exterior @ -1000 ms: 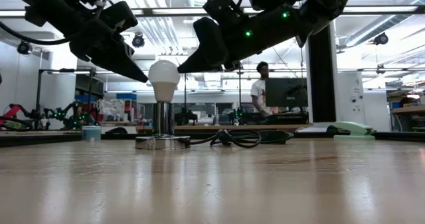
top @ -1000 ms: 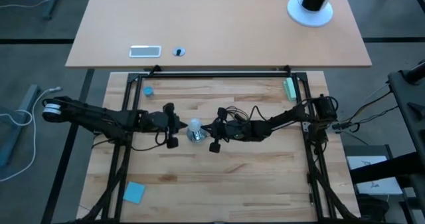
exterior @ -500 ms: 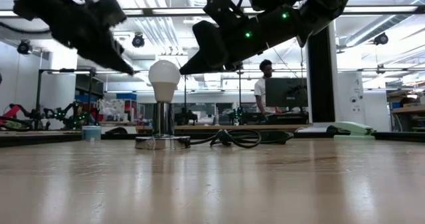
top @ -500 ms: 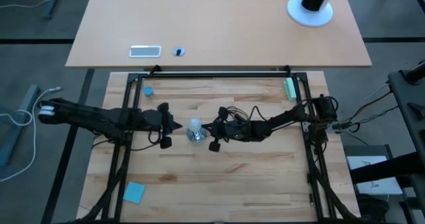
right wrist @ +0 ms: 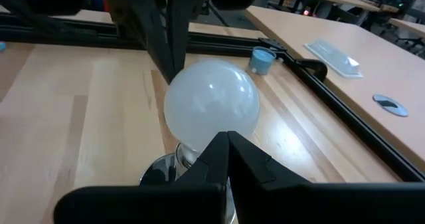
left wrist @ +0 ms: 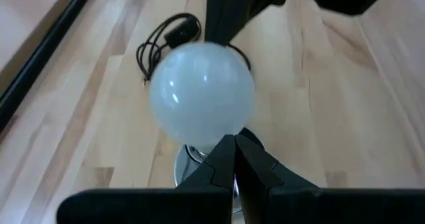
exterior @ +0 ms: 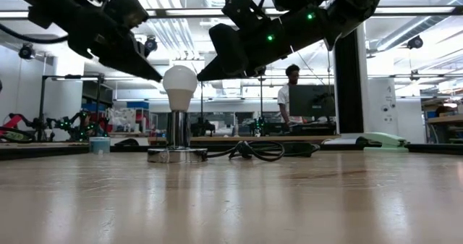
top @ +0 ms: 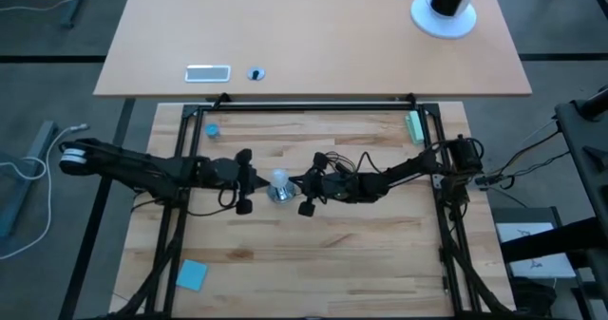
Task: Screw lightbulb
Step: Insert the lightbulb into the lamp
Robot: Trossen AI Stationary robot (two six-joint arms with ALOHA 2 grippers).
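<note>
Robotics lab, workbenches [exterior: 253, 137], ceiling strip lights [exterior: 405, 14], monitor [exterior: 312, 99], person [exterior: 291, 95] beyond

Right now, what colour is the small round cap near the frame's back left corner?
Blue. The small round cap shows best in the right wrist view.

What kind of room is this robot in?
Probably a robotics lab or workshop: two robot arms work over a wooden table holding a lightbulb, and behind it stand long workbenches, a monitor and a person.

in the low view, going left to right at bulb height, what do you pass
left gripper → lightbulb → right gripper → person in the room behind → dark pillar
</note>
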